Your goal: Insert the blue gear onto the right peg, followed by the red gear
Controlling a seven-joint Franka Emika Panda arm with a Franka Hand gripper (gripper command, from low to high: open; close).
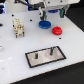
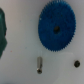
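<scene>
The blue gear lies flat on the white table, and in the wrist view it shows as a wide toothed disc with a dark hub. My gripper hangs just above it; its fingers are too blurred to tell how they stand, and only one shows in the wrist view. The red gear lies on the table just to the exterior view's right of the blue one. Nearer the front is the black-rimmed grey plate with two upright pins. The right peg is bare.
A white and tan block-like fixture stands at the exterior view's left. The plate's other pin is bare too. In the wrist view, a dark green shape sits at the edge, with a small metal stub and a dark dot on the table.
</scene>
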